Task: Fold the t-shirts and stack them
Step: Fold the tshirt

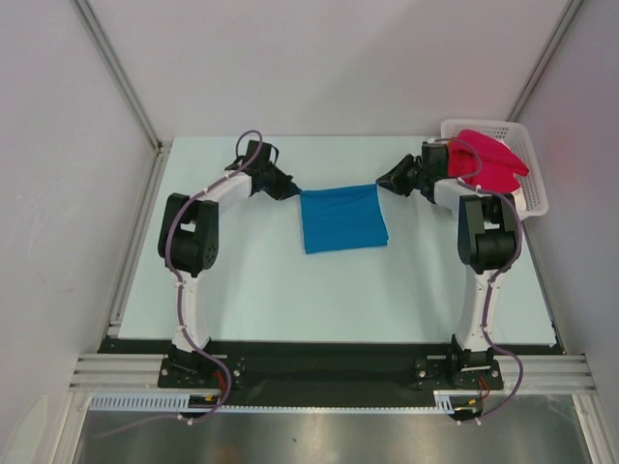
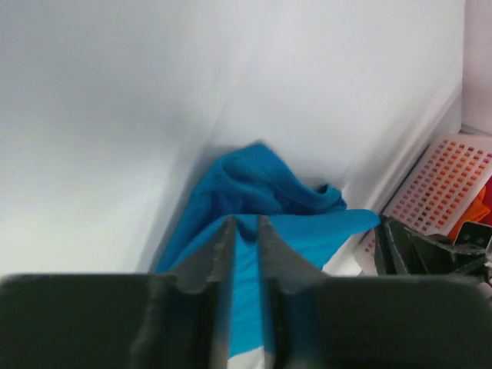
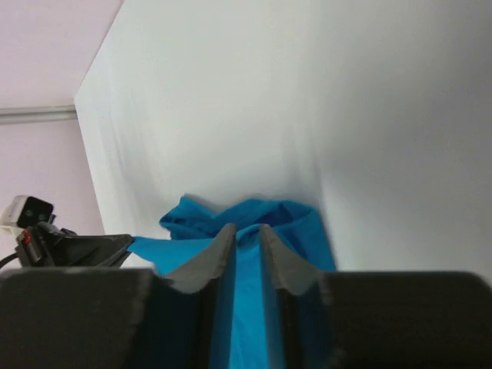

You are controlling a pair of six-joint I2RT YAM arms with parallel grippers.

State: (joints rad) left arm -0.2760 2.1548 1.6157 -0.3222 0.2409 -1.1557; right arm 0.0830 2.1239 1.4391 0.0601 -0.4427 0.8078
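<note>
Both the left gripper [image 1: 290, 190] and right gripper [image 1: 385, 184] pinch the soft, floppy blue t-shirt [image 1: 343, 222] by its corners, near the basket [image 1: 538, 200].

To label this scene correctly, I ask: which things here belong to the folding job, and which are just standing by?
Job:
- blue t-shirt, pinched by left gripper and right gripper
- crimson-pink t-shirt

Just there:
- white basket
- table

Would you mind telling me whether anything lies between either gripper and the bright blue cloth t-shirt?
Nothing visible does: the left gripper and right gripper are each shut on a far corner of the bright blue cloth t-shirt, which lies on the table.
</note>
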